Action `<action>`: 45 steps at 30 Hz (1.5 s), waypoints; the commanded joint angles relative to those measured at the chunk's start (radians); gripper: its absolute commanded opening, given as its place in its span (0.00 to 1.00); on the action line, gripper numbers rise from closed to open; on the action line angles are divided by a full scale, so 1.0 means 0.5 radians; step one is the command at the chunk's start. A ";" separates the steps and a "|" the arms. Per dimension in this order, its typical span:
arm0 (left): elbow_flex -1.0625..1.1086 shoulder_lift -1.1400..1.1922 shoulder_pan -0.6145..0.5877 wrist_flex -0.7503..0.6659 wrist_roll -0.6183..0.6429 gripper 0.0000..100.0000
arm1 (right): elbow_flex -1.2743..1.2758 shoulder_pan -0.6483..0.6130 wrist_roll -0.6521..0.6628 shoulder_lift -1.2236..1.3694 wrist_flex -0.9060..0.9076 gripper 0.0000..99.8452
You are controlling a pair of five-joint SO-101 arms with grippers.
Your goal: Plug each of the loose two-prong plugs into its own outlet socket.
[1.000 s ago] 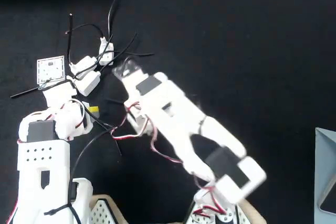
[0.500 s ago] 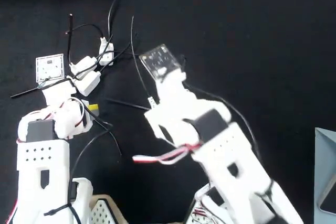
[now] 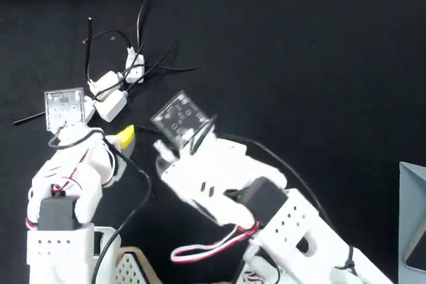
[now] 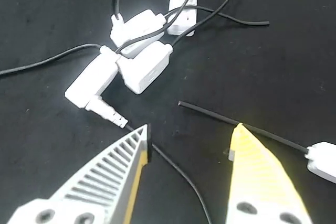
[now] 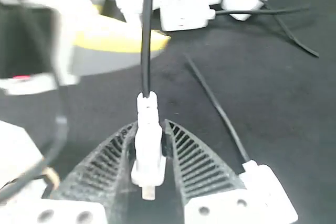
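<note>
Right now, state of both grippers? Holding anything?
Left gripper: open, nothing between the jaws.
Right gripper: shut on a white plug.

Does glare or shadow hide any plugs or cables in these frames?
High view: even light, no hard shadows; the white arms glare against the black cloth, and thin black cables nearly sink into it. Left wrist view: white plugs stand out cleanly. Right wrist view: the plug in the right gripper is bright, outline intact.
</note>
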 commanded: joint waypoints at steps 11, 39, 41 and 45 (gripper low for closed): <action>0.017 -0.488 0.446 0.129 -0.034 0.25 | 0.109 -0.098 0.003 -0.044 -0.153 0.01; 0.219 -0.810 0.290 0.071 -0.325 0.29 | 0.041 0.672 0.021 -0.057 0.031 0.01; 0.226 -0.709 0.293 0.058 -0.328 0.29 | 0.008 0.881 0.064 -0.054 0.049 0.01; 0.109 -0.331 0.293 -0.021 -0.420 0.29 | 0.005 1.224 0.163 -0.048 0.034 0.01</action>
